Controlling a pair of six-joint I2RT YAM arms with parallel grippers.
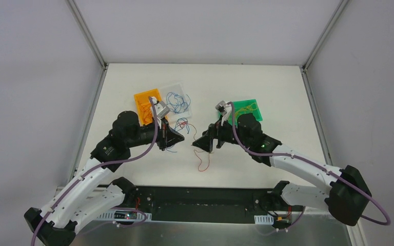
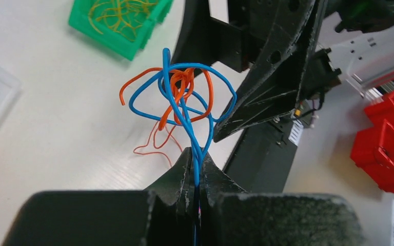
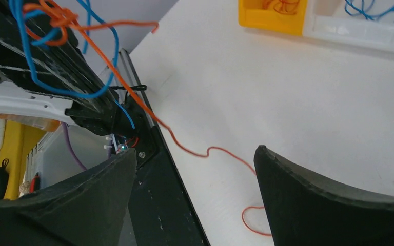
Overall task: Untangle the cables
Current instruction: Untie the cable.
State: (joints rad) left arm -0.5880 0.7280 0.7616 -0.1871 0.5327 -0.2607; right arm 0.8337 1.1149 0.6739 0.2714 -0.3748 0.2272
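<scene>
three trays, two grippers, one raised clump and one stray strand are on the white table (image 1: 267,82). the left gripper (image 2: 196,156) is pinched tight on the blue stems of the clump of cables (image 2: 183,82), which it holds up off the table between the two arms. the clump is a knot of thick blue loops wound through bright orange ones; how many separate wires are in it is hard to say, perhaps two or three of each colour. the right gripper (image 3: 194,154) has its jaws spread wide with nothing between them, and sits just beside the clump, facing the left gripper. a thin loose red strand (image 3: 215,148) wanders in curls over the table under and in front of the right gripper; from the right wrist view it seems to run up toward the clump, but i cannot tell if it is joined to it. at the far side the orange tray (image 1: 137,97) holds orange wires, the clear tray (image 1: 177,83) touching it holds blue wires, and the green tray (image 1: 257,110), well apart to the right, holds yellow-orange wires. the right arm's wrist covers the near left corner of the green tray in the top view. red bins (image 2: 387,143) show off the table's edge in the left wrist view
</scene>
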